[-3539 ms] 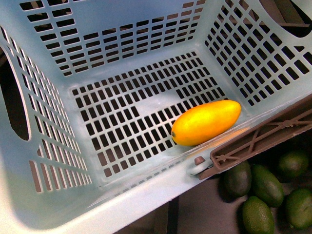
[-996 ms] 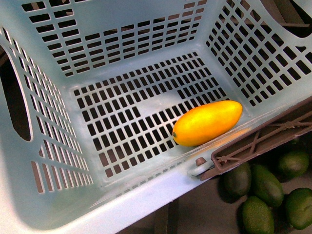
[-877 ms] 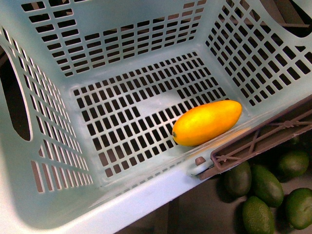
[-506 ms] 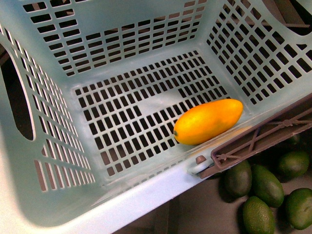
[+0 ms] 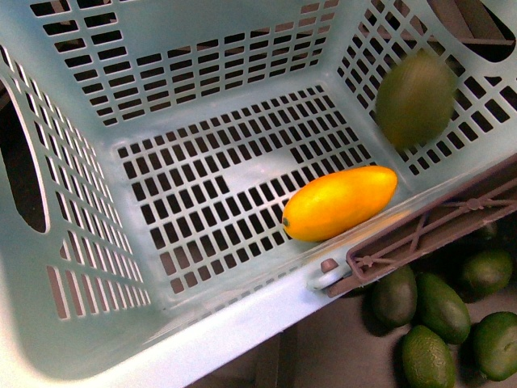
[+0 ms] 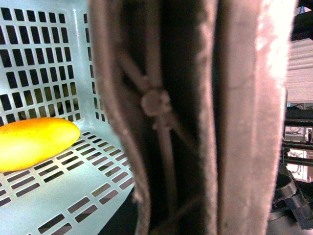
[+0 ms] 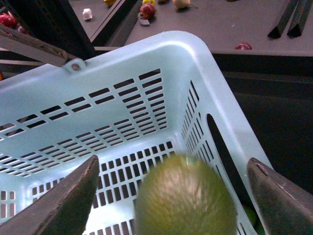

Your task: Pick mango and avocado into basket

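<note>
Right gripper spread wide, fingers clear of avocado (blurred) inside basket, at 1 o'clock from mango on slotted floor; left gripper unseen, state unknown

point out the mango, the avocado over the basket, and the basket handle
mango (image 5: 340, 203), front view, middle of its skin.
avocado (image 5: 415, 99), front view, centre of the blurred fruit.
handle (image 5: 432, 234), front view, its brown bar.
</note>
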You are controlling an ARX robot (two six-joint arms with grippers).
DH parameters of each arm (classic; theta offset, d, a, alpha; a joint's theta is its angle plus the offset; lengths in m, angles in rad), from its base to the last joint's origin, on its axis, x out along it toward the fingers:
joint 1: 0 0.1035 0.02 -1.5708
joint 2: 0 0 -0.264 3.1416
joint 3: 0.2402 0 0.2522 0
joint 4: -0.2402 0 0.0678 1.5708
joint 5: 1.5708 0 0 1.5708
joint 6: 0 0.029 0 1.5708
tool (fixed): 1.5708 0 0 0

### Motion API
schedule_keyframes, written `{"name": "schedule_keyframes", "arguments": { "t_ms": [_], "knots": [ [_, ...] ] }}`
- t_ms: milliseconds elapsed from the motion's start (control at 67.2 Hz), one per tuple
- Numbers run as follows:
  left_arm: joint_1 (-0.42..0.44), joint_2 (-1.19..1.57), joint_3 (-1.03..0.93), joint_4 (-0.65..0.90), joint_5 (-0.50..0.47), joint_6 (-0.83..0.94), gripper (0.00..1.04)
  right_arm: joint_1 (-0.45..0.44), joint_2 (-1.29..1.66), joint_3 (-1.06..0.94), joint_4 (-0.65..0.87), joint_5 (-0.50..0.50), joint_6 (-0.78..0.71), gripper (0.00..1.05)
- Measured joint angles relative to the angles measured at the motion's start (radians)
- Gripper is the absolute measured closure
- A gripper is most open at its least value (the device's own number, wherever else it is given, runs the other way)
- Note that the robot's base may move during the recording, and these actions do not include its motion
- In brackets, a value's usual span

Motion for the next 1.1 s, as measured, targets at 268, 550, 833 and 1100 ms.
{"name": "schedule_keyframes", "arguments": {
  "t_ms": [268,550,833,1100],
  "knots": [
    [0.000,0.001,0.000,0.000,0.002,-0.002,0.91,-0.076,-0.260,-0.270,0.319,0.231,-0.107,0.33],
    [-0.001,0.001,0.000,0.000,0.010,-0.010,0.91,-0.155,-0.438,-0.539,0.395,0.164,-0.167,0.87],
    [-0.001,0.001,0.000,0.000,0.005,-0.003,0.91,-0.276,-0.755,-0.747,0.289,0.050,-0.174,1.03],
    [-0.001,0.001,0.000,0.000,0.002,-0.002,0.91,-0.276,-0.875,-0.781,0.203,0.050,-0.174,1.03]
  ]
}}
